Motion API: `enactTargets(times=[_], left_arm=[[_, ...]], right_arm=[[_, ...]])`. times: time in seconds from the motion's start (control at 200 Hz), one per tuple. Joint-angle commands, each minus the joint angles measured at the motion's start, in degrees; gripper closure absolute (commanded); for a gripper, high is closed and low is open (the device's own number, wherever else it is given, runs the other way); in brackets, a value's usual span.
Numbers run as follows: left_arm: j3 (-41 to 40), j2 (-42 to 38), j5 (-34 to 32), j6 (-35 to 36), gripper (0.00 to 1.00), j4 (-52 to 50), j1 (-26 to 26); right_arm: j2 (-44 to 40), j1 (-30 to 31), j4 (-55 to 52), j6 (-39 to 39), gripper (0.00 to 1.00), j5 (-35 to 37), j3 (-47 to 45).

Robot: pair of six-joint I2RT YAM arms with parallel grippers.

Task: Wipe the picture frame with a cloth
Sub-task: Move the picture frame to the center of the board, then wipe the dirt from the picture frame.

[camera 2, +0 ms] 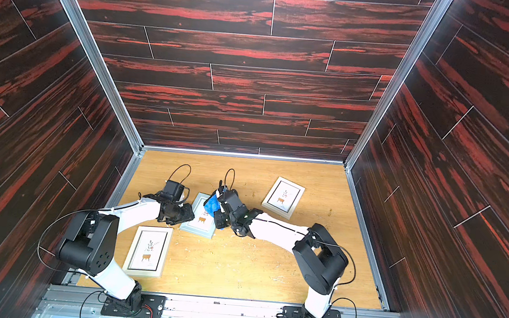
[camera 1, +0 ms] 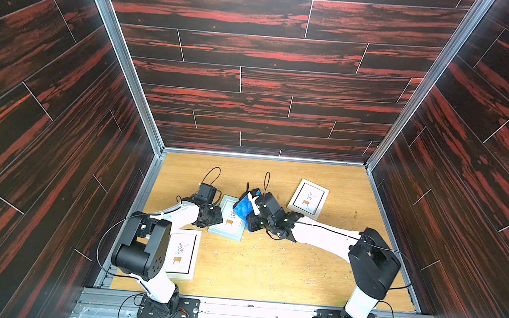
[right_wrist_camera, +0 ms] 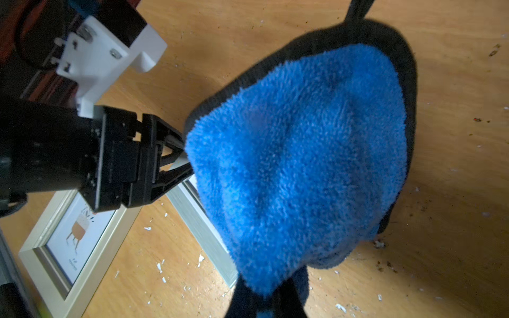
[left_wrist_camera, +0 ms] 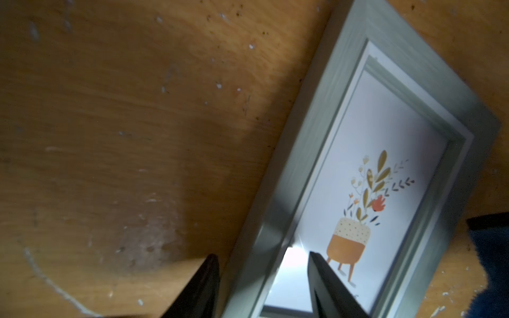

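Now, nearest you, the left end effector (left_wrist_camera: 261, 254) straddles the brushed grey-green rail of the picture frame (camera 1: 228, 219) on the desk (camera 1: 269, 261); whether it clamps, you cannot tell. Beyond, the right end effector (right_wrist_camera: 264, 293) pinches the fluffy blue cloth (right_wrist_camera: 297, 154), bunched at the frame's far end; wiping seems in hand, so next drag it across the glass

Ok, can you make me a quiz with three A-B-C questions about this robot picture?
1. Where is the cloth? A) close to the middle frame B) draped on a wall C) on an arm's base
2. How many frames lie on the table? A) two B) three C) five
3. What is the right claw doing? A) open B) shut on the cloth C) pinching a frame
Answers: 1A, it hangs by that frame's edge; 2B, near-left frame, middle, far-right frame; 3B, fluff bulges from its closed tips.
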Motion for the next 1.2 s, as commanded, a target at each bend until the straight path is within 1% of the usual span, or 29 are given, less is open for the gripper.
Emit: enactTargets(times=[0.0,0.18,0.366,0.466,0.641,0.731,0.792,0.827,0.937,1.042,1.107,1.197], left_arm=[[-0.5,0.69,3.62,0.96,0.5,2.12,-0.25],[-0.64,1.65,4.3,0.18,0.59,3.89,-4.17],[-0.77,3.16,3.57,-1.41,0.61,6.03,-8.66],[-0.68,4.54,3.4,-2.04,0.63,6.71,-10.3],[-1.82,5.06,2.67,-2.49,0.63,7.58,-11.41],[-2.42,5.06,1.82,-2.45,0.63,7.67,-11.39],[-2.65,5.06,1.34,-2.28,0.63,7.63,-11.36],[-2.66,6.59,1.24,-2.16,0.63,7.58,-11.38],[-2.62,7.84,1.32,-1.95,0.64,7.98,-11.43],[-2.84,8.4,1.33,-1.55,0.64,7.78,-11.51],[-3.1,8.24,1.42,-1.35,0.64,7.53,-11.78],[-3.48,7.97,1.44,-1.14,0.64,6.85,-12.53]], right_arm=[[2.55,0.82,-3.15,0.0,1.0,-1.33,2.95],[6.66,1.5,-6.86,1.52,1.0,-1.57,6.28],[11.47,1.01,-13.4,3.69,1.0,5.18,10.48],[14.94,-1.17,-16.09,4.02,1.0,9.56,13.5],[19.57,-6.88,-16.96,3.11,1.0,11.45,18.31],[18.63,-7.06,-16.83,2.17,1.0,11.69,18.63],[16.51,-6.34,-16.36,2.02,1.0,9.79,16.53],[15.12,-5.73,-16.26,2.19,1.0,8.8,14.78],[10.28,-3.03,-15.99,4.14,1.0,7.96,7.47],[7.78,-2.52,-15.41,6.45,1.0,7.04,2.49],[8.25,-3.14,-15.7,6.39,1.0,10.24,3.17],[11.31,-6.45,-16.27,4.89,1.0,12.47,8.27]])
